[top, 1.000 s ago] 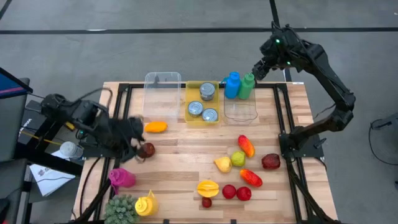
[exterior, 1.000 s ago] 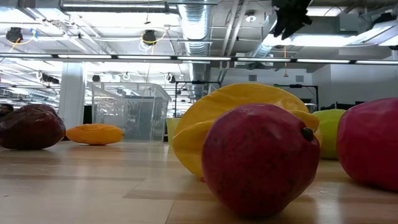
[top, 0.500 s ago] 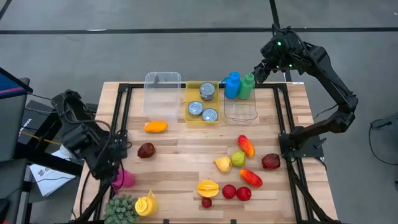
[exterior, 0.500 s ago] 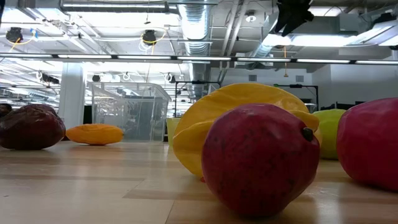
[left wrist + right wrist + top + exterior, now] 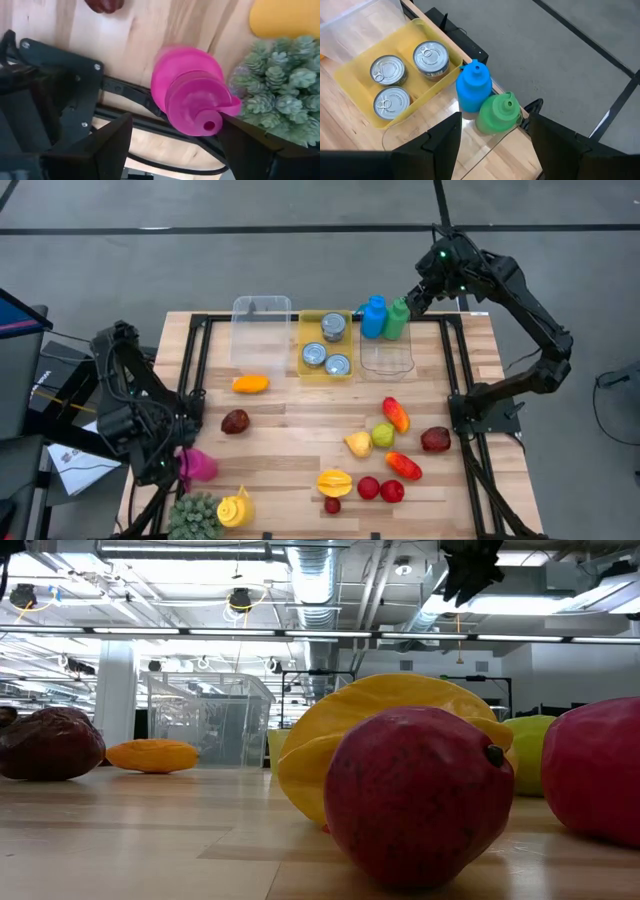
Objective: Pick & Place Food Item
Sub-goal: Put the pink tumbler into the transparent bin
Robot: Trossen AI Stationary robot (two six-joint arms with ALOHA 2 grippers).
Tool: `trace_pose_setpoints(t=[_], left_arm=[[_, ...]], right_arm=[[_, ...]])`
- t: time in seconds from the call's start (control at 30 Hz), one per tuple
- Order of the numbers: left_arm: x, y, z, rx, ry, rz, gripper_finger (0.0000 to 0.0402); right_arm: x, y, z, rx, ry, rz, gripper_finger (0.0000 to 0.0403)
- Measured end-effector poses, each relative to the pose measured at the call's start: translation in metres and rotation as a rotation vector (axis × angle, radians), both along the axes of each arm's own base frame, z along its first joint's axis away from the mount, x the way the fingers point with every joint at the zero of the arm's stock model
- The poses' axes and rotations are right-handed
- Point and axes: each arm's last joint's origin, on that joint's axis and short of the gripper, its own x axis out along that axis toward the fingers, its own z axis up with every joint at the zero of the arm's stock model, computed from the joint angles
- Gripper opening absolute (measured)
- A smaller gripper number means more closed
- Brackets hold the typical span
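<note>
1. The left end effector [image 5: 172,464] hangs low over the left edge of the worktop [image 5: 290,430]. Its fingers are spread wide and hold nothing.
2. The pink bottle [image 5: 187,97] lies just ahead of it, framed between the two fingers in the left wrist view. The bottle's cap end points back toward the wrist, so its long axis runs roughly along the reach.
3. If a fruit is the target, the dark red fruit [image 5: 235,421] is the nearest. It lies just beyond the bottle, toward the middle of the worktop, and well within this arm's side.
4. The right end effector [image 5: 415,292] hovers high over the far edge, above the blue bottle [image 5: 472,90] and the green bottle [image 5: 496,116]. It is parted and empty, and well apart from the fruit.
5. Judging by this, the left arm is better placed for the pick.
</note>
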Motion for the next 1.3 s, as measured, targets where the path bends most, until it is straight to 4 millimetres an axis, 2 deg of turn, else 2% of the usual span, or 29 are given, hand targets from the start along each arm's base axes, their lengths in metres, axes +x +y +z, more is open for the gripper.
trace_pose_setpoints(t=[0.3,0.4,0.87,1.07,1.3], left_arm=[[0.0015,-0.0024,-0.004,-0.025,-0.021,0.001,0.0273],[0.0015,-0.0024,-0.004,-0.025,-0.02,0.001,0.026],[0.0021,-0.0034,-0.0034,-0.04,-0.028,0.001,0.011],[0.0021,-0.0034,-0.0033,-0.04,-0.028,0.001,0.0074],[0.0028,-0.0048,-0.0034,-0.054,-0.034,0.001,0.0044]], right_arm=[[-0.0001,0.0001,-0.0004,0.004,0.001,0.0,0.0224],[-0.0001,0.0001,-0.0004,0.004,0.001,-0.001,0.0224],[-0.0001,0.0002,-0.0004,0.005,0.002,0.0,0.0224],[-0.0001,0.0002,-0.0004,0.005,0.001,0.0,0.0221],[-0.0002,0.0002,-0.0004,0.005,0.002,0.0,0.0201]])
